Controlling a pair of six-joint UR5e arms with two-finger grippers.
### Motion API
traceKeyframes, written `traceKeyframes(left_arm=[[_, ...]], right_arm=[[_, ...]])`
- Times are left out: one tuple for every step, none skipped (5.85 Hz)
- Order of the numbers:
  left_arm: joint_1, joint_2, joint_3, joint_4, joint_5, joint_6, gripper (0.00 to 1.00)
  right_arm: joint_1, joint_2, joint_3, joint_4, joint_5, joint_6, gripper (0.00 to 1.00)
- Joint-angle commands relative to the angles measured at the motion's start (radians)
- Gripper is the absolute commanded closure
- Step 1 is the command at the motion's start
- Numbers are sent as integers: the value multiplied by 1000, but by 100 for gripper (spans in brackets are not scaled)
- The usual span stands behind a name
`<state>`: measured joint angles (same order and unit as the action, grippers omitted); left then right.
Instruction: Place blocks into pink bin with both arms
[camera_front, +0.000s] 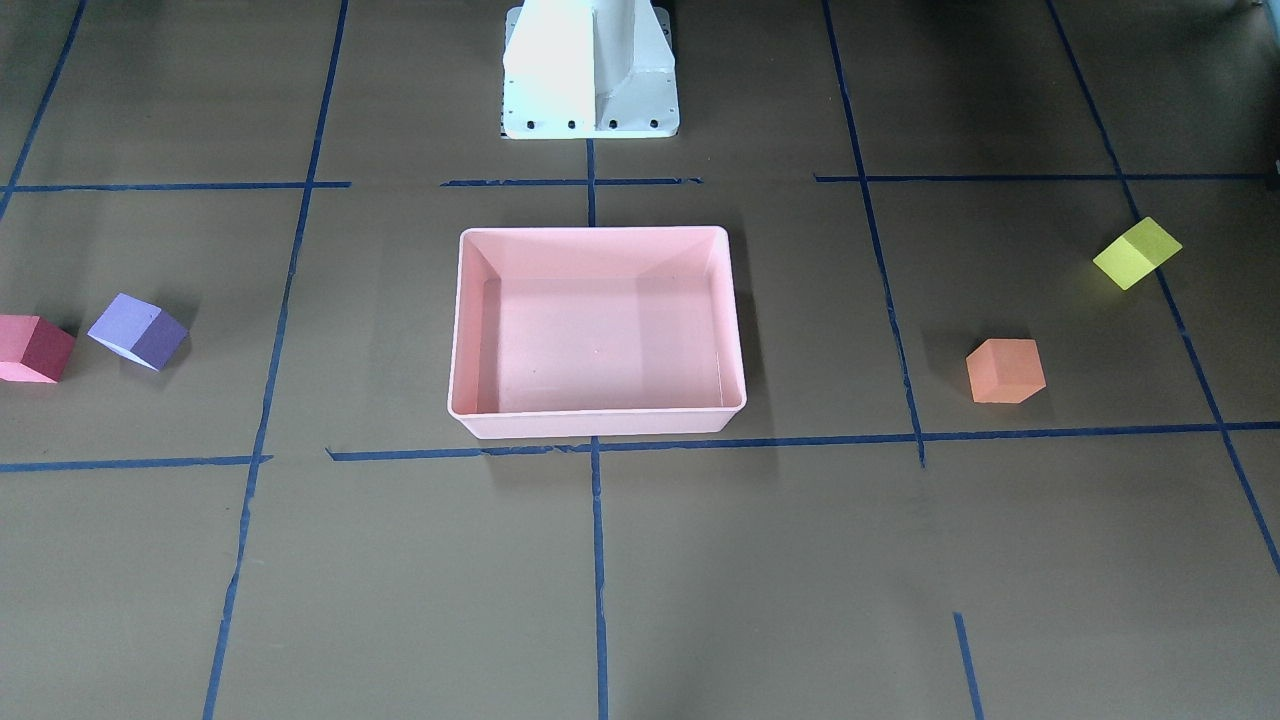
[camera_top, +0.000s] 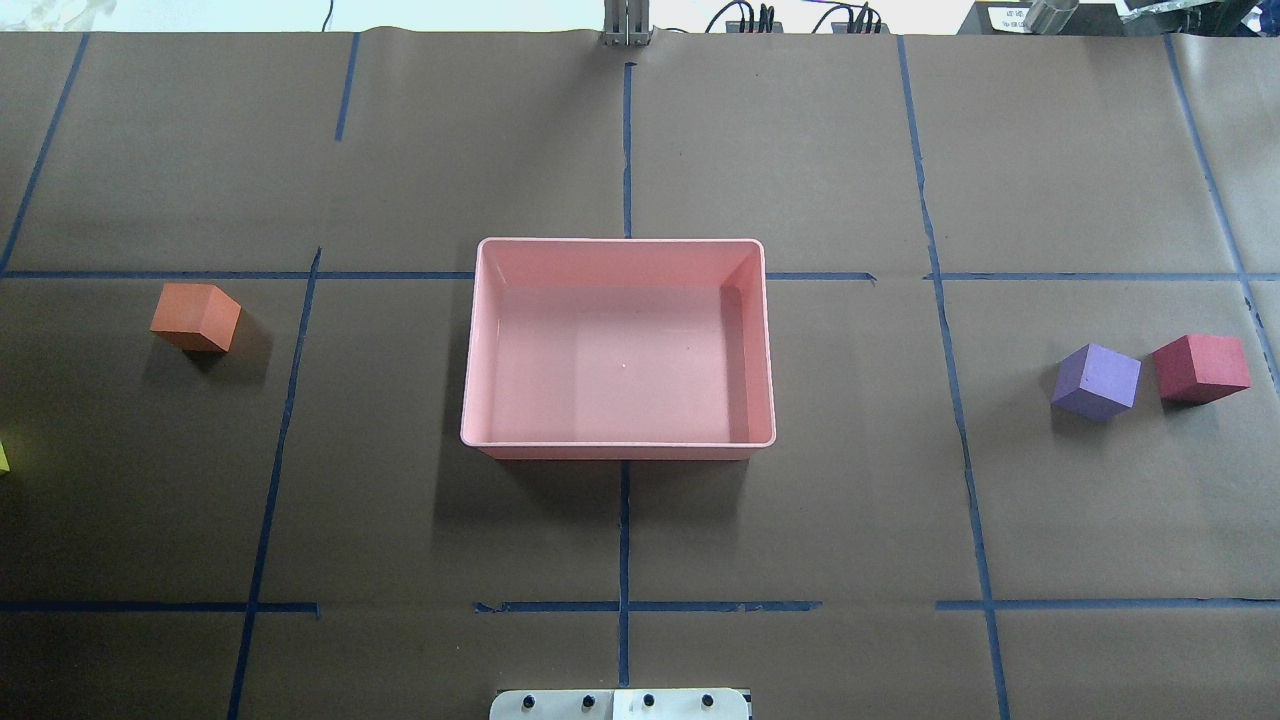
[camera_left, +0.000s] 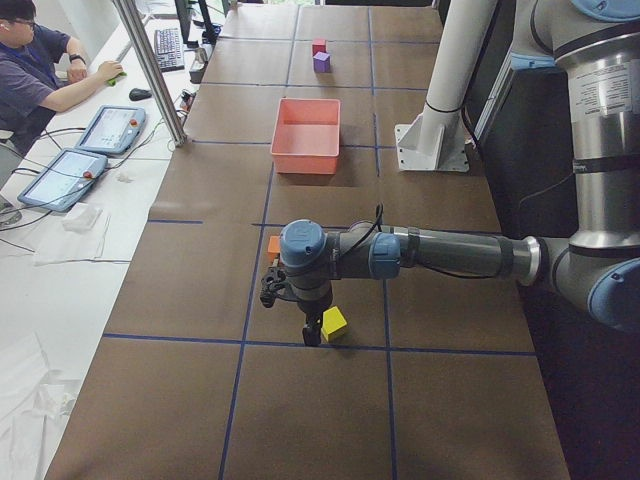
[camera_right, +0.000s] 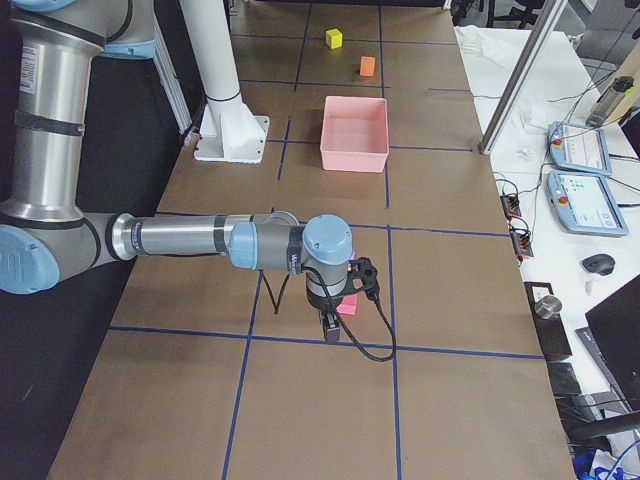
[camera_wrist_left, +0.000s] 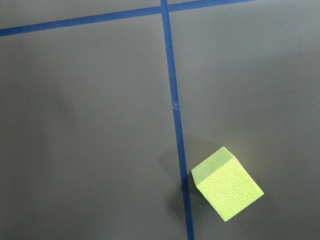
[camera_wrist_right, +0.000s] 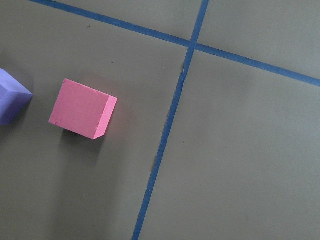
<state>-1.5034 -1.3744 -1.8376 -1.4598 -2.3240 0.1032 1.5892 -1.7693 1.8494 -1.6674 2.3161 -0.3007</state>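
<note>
The pink bin (camera_top: 620, 350) stands empty at the table's middle. On my left side lie the orange cube (camera_top: 196, 316) and the yellow cube (camera_wrist_left: 227, 183). On my right side lie the purple cube (camera_top: 1095, 381) and the red cube (camera_wrist_right: 82, 108), close together. My left gripper (camera_left: 312, 335) hangs well above the table near the yellow cube (camera_left: 334, 323). My right gripper (camera_right: 331, 325) hangs well above the table near the red cube (camera_right: 347, 306). Both grippers show only in the side views, so I cannot tell whether they are open or shut. No fingers show in the wrist views.
Blue tape lines cross the brown table cover. The white pedestal base (camera_front: 590, 70) stands behind the bin. An operator (camera_left: 40, 70) sits at a side desk with tablets, beyond the table's far edge.
</note>
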Motion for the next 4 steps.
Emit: traceKeyframes(left_arm=[[0,0,-8,6,0,1,0],[0,0,-8,6,0,1,0],[0,0,-8,6,0,1,0],[0,0,-8,6,0,1,0]], right_arm=[[-5,1,1,2,0,0,0],[-24,2,-1,3,38,23,0],[-102,2,-9,120,51,189,0],[-205,4,-63,352,40,427,0]])
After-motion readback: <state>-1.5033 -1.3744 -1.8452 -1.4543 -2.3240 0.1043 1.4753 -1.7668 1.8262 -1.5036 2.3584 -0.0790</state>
